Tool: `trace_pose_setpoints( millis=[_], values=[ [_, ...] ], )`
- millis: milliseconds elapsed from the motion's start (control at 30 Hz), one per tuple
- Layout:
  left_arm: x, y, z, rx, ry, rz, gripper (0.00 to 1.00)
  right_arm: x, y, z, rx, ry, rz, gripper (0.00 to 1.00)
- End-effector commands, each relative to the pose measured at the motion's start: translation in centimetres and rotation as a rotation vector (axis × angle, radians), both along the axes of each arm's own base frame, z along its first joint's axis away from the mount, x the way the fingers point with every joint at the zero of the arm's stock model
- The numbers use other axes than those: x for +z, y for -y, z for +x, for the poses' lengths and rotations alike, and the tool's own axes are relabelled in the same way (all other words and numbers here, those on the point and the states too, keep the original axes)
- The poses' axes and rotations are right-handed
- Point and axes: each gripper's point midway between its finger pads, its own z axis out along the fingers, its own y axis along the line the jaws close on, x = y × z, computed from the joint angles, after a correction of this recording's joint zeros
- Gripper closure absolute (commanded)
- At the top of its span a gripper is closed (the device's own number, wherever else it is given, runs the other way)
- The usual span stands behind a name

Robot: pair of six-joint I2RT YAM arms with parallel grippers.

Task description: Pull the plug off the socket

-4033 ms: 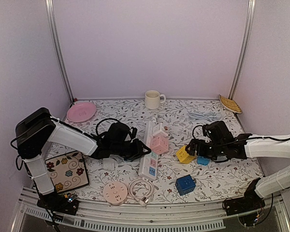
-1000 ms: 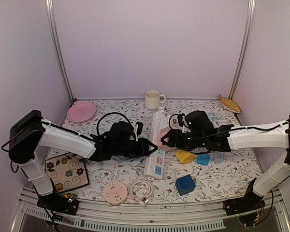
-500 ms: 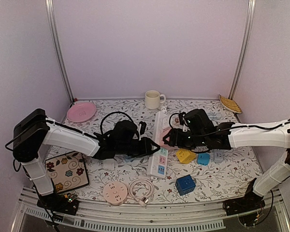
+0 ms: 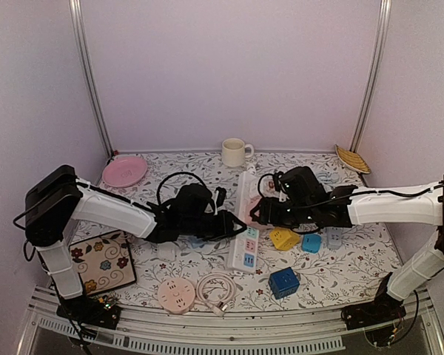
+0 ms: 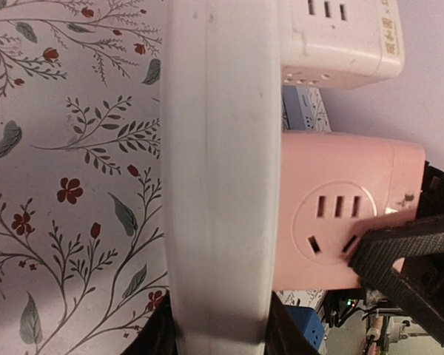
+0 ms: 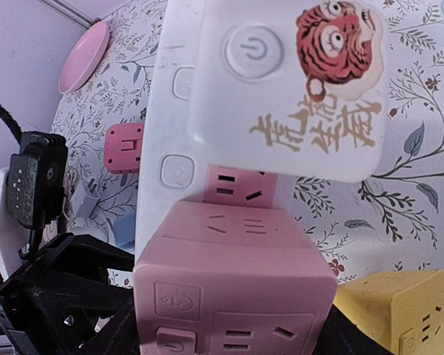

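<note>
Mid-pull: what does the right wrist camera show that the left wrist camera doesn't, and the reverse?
Only right wrist: the tiger picture and power button on the white square adapter, a yellow cube adapter and a round pink plate. Only left wrist: the round socket face of the pink cube adapter, and the long white power strip edge-on. Both: that strip, the pink cube plugged into it and the white adapter next to it.
</note>
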Motion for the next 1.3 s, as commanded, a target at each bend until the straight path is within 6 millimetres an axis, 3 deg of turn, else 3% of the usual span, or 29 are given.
trace_pose_setpoints(
  millis=[0, 333, 567, 867, 1000, 1267],
  values=[
    [-5.3, -5.4, 4.4, 0.211, -0.075, 0.154, 1.0, 3.1, -3.1, -1.2, 0.108, 0.067, 0.061, 0.97],
    [-6.5, -7.2, 4.8, 0.223, -0.112, 0.139, 1.0, 2.7, -0.4, 0.7, 0.064, 0.058, 0.07, 0.97],
    [-4.6, -5.5, 4.4, 0.138, -0.082, 0.065, 1.0, 2.8, 3.4, 3.3, -0.017, 0.071, 0.069, 0.96],
    [-1.2, -3.6, 2.9, 0.056, 0.007, 0.015, 1.0, -0.1, 9.2, 6.6, -0.116, 0.03, 0.087, 0.95],
    [0.0, -3.1, 2.5, 0.037, 0.037, 0.005, 1.0, -2.1, 10.4, 7.3, -0.131, -0.009, 0.092, 0.89],
    [1.4, -2.5, 2.1, 0.009, 0.077, -0.002, 1.0, -5.6, 11.6, 7.3, -0.148, -0.078, 0.108, 0.63]
  ],
)
